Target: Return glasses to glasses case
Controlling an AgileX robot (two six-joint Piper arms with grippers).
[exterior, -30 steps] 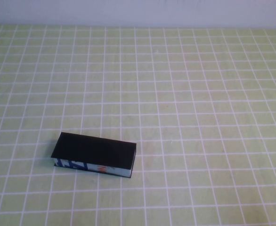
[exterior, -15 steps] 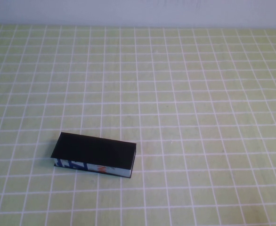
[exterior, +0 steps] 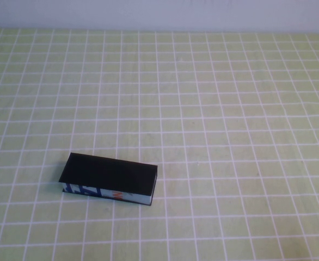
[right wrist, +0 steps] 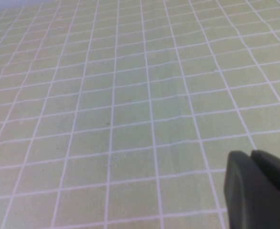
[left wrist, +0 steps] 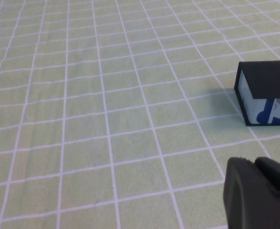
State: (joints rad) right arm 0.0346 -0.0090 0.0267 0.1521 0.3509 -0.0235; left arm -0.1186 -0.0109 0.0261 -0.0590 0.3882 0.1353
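The glasses case (exterior: 109,178), a black box with its flat lid down and a blue-white patterned front with an orange mark, lies on the green checked cloth at the front left. One end of it shows in the left wrist view (left wrist: 266,93). The glasses are out of view. My left gripper (left wrist: 254,164) is shut and empty, low over the cloth a short way from the case's end. My right gripper (right wrist: 251,160) is shut and empty over bare cloth. Neither gripper shows in the high view.
The green cloth with white grid lines (exterior: 214,109) covers the table up to a pale wall at the back.
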